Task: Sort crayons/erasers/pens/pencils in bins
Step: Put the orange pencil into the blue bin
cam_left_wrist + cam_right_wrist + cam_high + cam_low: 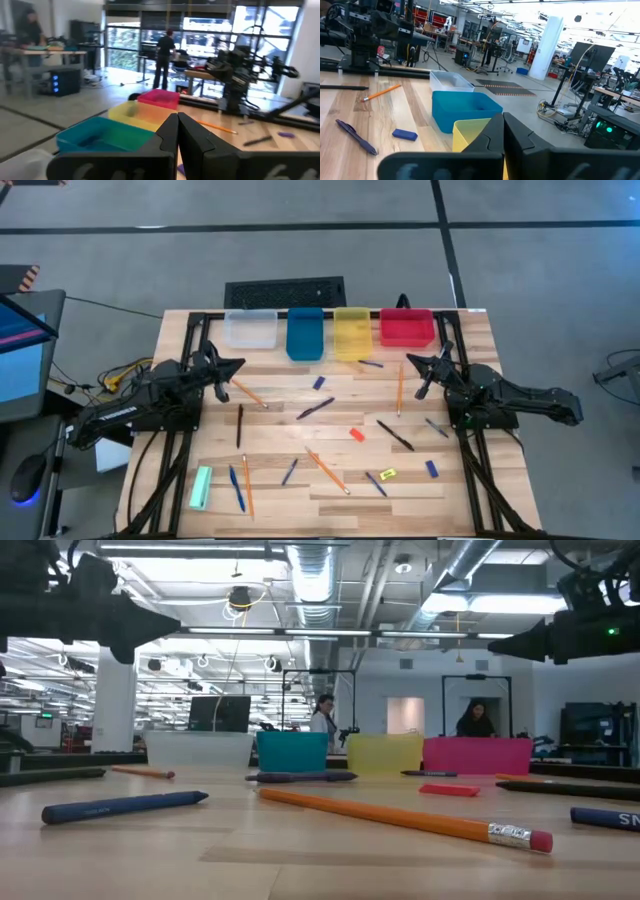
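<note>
Wooden table [270,485] messy. Nothing sorted yet: four bins [328,332] lined up at far edge, empty. Pencils [326,470], pens [394,435], erasers [356,434] all scattered. Left gripper [236,367] shut, holding nothing. Right gripper [413,362] same.

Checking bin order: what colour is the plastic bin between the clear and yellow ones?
Blue rectangular plastic bin; the high view shows it best.

Four bins [329,332]. Four orange pencils [325,469]. About eight dark pens [315,408]. Erasers [356,434]: one orange-red, one yellow, two blue. One pale green block [201,487]. Two arms.
</note>
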You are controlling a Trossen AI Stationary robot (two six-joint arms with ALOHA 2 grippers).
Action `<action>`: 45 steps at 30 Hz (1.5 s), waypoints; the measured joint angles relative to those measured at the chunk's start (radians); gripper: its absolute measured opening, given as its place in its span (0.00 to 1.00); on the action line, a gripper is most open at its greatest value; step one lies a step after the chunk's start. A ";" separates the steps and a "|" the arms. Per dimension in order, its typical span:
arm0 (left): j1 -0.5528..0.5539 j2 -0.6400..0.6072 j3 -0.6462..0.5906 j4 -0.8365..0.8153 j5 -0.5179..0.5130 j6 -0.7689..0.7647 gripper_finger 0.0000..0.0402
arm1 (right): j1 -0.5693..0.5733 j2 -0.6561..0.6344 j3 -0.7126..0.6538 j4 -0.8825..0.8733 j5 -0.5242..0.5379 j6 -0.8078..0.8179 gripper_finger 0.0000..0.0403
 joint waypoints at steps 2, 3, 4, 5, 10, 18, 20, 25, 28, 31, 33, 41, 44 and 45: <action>0.000 0.000 0.001 0.000 -0.026 -0.010 0.00 | 0.000 0.000 0.000 0.000 0.000 0.000 0.04; 0.000 0.000 0.001 0.000 -0.038 -0.013 0.00 | 0.000 0.000 0.000 0.000 0.000 0.000 0.04; 0.000 0.000 0.002 -0.001 -0.048 -0.014 0.00 | 0.000 0.000 0.000 0.000 0.000 0.000 0.04; 0.000 0.000 0.002 -0.003 -0.050 -0.015 0.00 | 0.000 0.000 0.000 0.000 0.000 0.000 0.04; 0.000 0.000 0.002 -0.011 -0.058 -0.007 0.00 | 0.000 0.000 0.000 0.000 0.000 0.000 0.04; 0.000 0.000 0.003 -0.009 -0.172 -0.027 0.00 | 0.000 0.000 0.000 0.000 0.000 0.000 0.04; 0.000 0.000 0.004 -0.003 -0.207 -0.027 0.00 | 0.000 0.000 0.000 0.000 0.000 0.000 0.04; 0.000 0.000 0.004 -0.004 -0.173 -0.037 0.00 | 0.000 0.000 0.000 0.000 0.000 0.000 0.04; 0.000 0.000 0.004 -0.008 -0.202 -0.075 0.00 | 0.000 0.000 0.000 0.000 0.000 0.000 0.04; 0.000 0.000 0.004 -0.018 -0.209 -0.108 0.00 | 0.000 0.000 0.000 0.000 0.000 0.000 0.04; 0.000 0.000 0.004 -0.033 -0.209 -0.122 0.00 | 0.000 0.000 0.000 0.000 0.000 0.000 0.04; 0.000 0.000 0.004 -0.115 -0.213 -0.147 0.00 | 0.000 0.000 0.000 0.000 0.000 0.000 0.04; 0.000 0.000 0.005 -0.116 -0.206 -0.149 0.00 | 0.000 0.000 0.000 0.000 0.000 0.000 0.04; 0.000 0.000 0.005 -0.116 -0.205 -0.149 0.00 | 0.000 0.000 0.000 0.000 0.000 0.000 0.04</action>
